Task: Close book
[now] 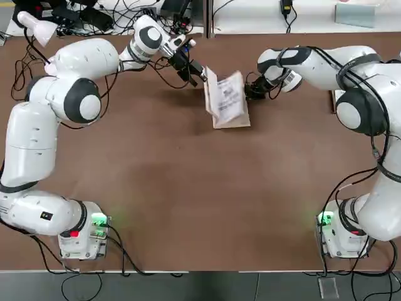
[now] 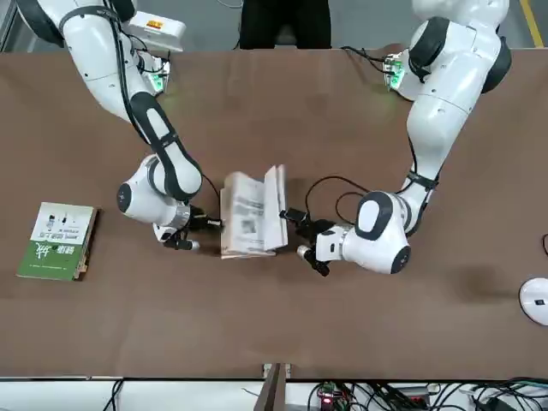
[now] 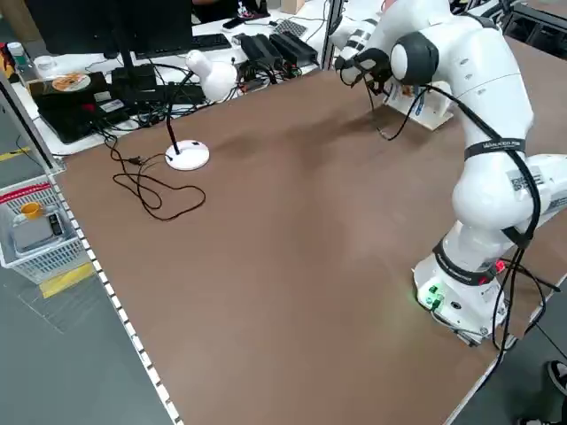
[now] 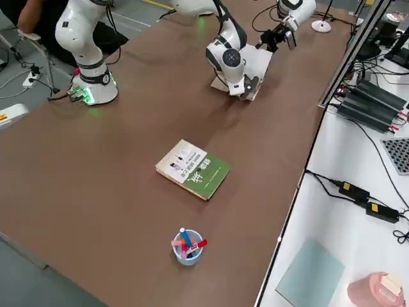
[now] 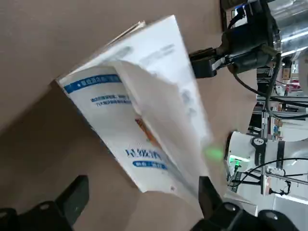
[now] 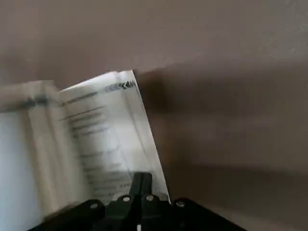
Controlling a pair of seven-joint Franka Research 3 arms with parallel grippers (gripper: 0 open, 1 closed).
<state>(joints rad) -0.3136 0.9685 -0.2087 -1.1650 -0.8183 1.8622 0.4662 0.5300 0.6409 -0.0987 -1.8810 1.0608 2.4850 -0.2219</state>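
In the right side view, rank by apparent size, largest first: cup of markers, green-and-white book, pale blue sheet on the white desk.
1. Pale blue sheet
2. Green-and-white book
3. Cup of markers

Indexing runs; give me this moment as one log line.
book: open, cover raised | left gripper: open, beside cover | right gripper: shut, at pages
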